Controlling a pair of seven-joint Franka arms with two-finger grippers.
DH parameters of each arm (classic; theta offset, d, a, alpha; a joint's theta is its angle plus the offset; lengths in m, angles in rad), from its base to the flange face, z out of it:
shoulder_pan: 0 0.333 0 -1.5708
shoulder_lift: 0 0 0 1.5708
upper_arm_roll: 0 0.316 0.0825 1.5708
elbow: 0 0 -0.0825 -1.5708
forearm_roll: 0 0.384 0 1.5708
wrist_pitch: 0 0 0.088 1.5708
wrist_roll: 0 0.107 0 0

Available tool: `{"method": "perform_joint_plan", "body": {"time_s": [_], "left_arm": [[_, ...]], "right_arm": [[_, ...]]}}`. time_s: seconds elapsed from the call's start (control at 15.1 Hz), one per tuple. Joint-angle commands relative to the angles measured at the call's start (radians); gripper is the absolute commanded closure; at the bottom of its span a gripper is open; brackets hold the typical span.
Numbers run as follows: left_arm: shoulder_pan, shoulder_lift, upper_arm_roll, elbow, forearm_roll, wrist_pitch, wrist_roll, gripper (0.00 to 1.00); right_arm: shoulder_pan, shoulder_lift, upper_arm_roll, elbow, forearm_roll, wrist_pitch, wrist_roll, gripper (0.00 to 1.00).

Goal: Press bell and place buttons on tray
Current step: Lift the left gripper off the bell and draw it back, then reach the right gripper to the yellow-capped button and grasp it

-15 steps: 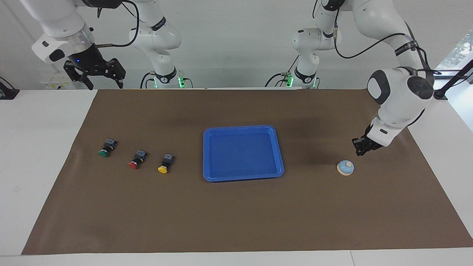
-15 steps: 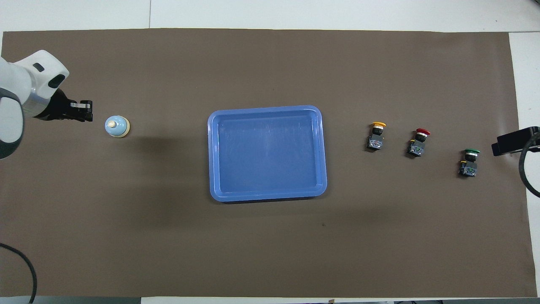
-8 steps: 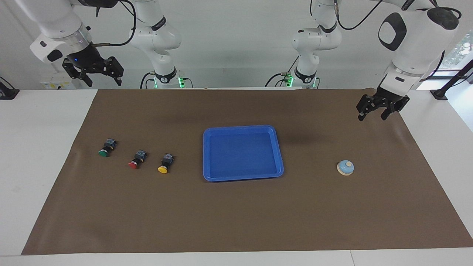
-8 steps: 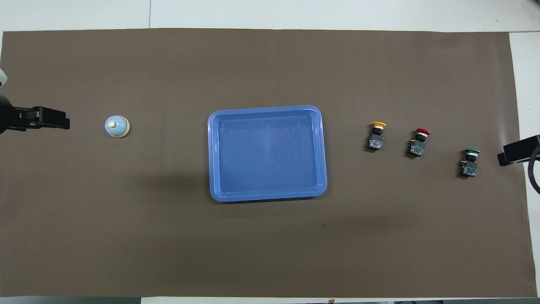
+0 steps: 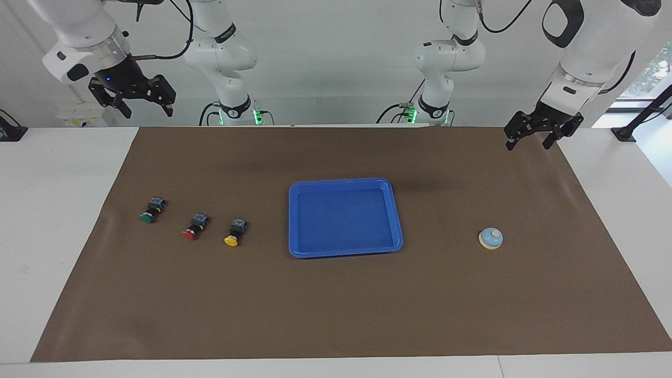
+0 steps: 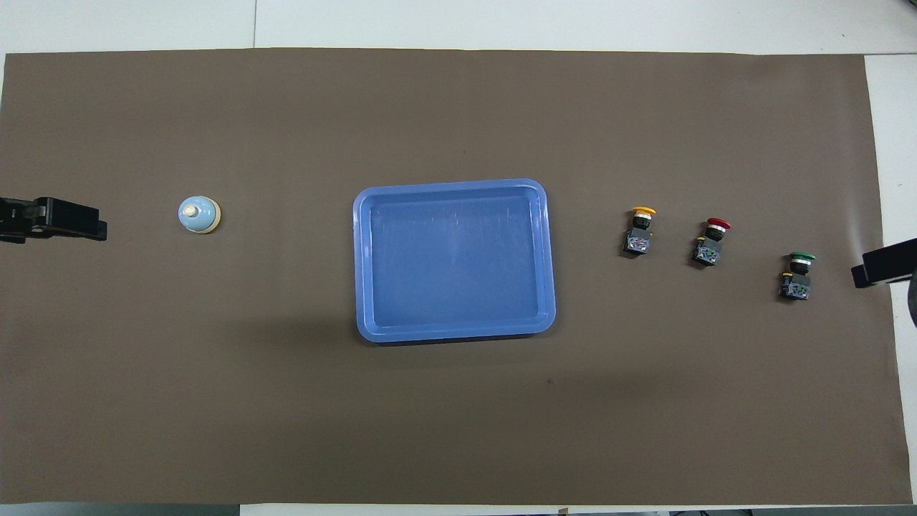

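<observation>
The light-blue bell (image 5: 491, 238) (image 6: 198, 214) stands on the brown mat toward the left arm's end. The blue tray (image 5: 344, 218) (image 6: 453, 259) lies empty at the middle. Three buttons lie in a row toward the right arm's end: yellow (image 5: 234, 235) (image 6: 640, 231) closest to the tray, then red (image 5: 191, 230) (image 6: 711, 240), then green (image 5: 148, 212) (image 6: 797, 274). My left gripper (image 5: 528, 146) hangs open and empty, high over the mat's end on the left arm's side, well clear of the bell. My right gripper (image 5: 148, 113) waits open and empty, raised at the mat's other end.
The brown mat (image 5: 336, 304) covers most of the white table (image 5: 58, 210). Bare mat surrounds the tray, with wide gaps between it, the bell and the buttons. The arm bases stand at the robots' edge.
My left gripper has opened, risen from beside the bell and pulled back toward the robots' edge. The right gripper shifted only slightly. Bell, tray and buttons have not moved.
</observation>
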Motion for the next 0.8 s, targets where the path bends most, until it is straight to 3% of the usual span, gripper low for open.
{"method": "perform_joint_plan", "body": {"time_s": [0.0,0.27,0.53,0.73], "left_arm": [[-0.014,0.002,0.007,0.008,0.008,-0.032,0.008,0.0],[-0.014,0.0,0.007,0.004,0.008,-0.045,0.002,0.0],[0.0,0.002,0.011,0.006,0.007,-0.034,0.0,0.0],[0.0,0.002,0.011,0.006,0.007,-0.034,0.0,0.0]], "right_arm": [[-0.008,-0.039,0.012,-0.072,0.004,0.036,0.015,0.0],[-0.002,-0.062,0.024,-0.234,0.004,0.254,0.067,0.0],[0.076,-0.052,0.032,-0.397,0.004,0.457,0.21,0.0],[0.132,0.045,0.032,-0.419,0.004,0.582,0.336,0.0]]}}
